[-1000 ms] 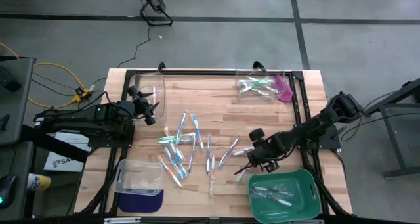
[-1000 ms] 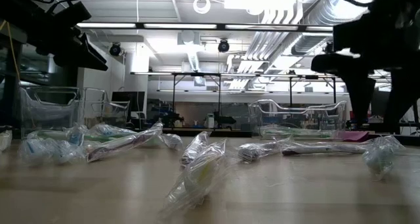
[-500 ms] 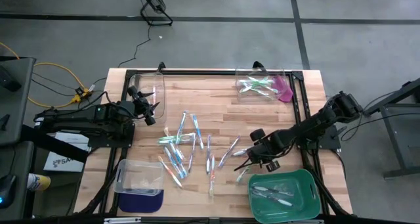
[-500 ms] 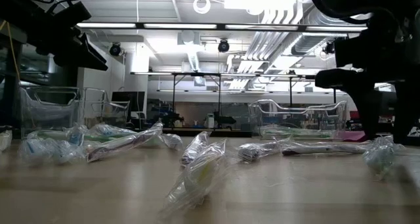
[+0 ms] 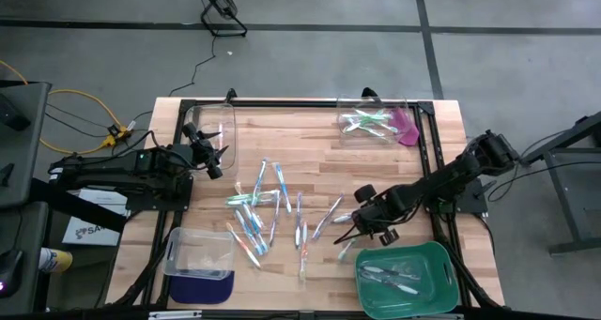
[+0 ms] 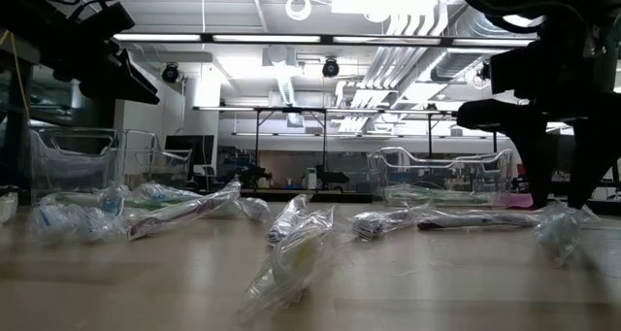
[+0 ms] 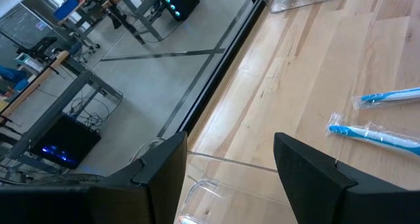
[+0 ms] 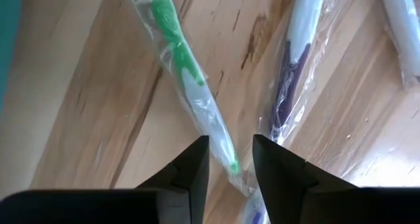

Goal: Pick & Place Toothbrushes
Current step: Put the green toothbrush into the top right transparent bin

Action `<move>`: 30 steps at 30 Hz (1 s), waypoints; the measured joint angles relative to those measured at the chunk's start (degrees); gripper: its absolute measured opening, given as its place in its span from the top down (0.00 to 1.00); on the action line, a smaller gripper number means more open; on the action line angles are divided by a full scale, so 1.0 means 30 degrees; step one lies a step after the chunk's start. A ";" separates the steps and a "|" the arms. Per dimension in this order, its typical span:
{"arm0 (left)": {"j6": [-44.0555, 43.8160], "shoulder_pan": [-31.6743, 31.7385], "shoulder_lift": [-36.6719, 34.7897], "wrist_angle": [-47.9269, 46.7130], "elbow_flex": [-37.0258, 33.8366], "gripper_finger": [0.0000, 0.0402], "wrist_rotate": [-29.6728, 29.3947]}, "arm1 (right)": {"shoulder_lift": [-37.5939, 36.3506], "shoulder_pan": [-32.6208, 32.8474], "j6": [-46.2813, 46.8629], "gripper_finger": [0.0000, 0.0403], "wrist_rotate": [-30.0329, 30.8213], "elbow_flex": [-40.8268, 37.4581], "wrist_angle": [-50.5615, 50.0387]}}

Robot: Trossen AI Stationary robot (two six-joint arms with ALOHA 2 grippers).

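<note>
- On the bench (image 5: pixel 310 137), about a dozen wrapped toothbrushes (image 5: pixel 258 212) are scattered, mostly lengthwise front-to-back.
- Two toothbrushes, green (image 8: pixel 177 60) and purple (image 8: pixel 292 66), are seen below the narrowly parted right tool (image 8: pixel 230 159).
- Left tool (image 7: pixel 226 168) is held wide.

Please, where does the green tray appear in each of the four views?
High view: green tray at the table's near right corner, beside the right gripper.
Low view: not visible.
Left wrist view: not in it.
Right wrist view: teal sliver at the edge, probably its wall.
Shared landmark: green toothbrush.

no legible text, paper sheet (image 5: pixel 86 228) beside table, printing too small
</note>
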 joint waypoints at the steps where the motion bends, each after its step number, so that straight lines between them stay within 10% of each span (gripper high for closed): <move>1: -0.0003 0.0001 -0.0003 0.0000 0.0002 0.45 0.0000 | 0.0039 0.0001 0.0001 0.73 -0.0020 0.0006 0.0050; 22: 0.0001 -0.0005 -0.0005 -0.0016 -0.0001 0.45 0.0000 | 0.1568 0.0006 0.0007 0.75 -0.0902 0.0066 0.0666; 30: 0.0001 -0.0005 -0.0006 -0.0036 0.0005 0.45 0.0000 | 0.1517 0.0007 0.0072 0.93 -0.0960 0.0050 0.0712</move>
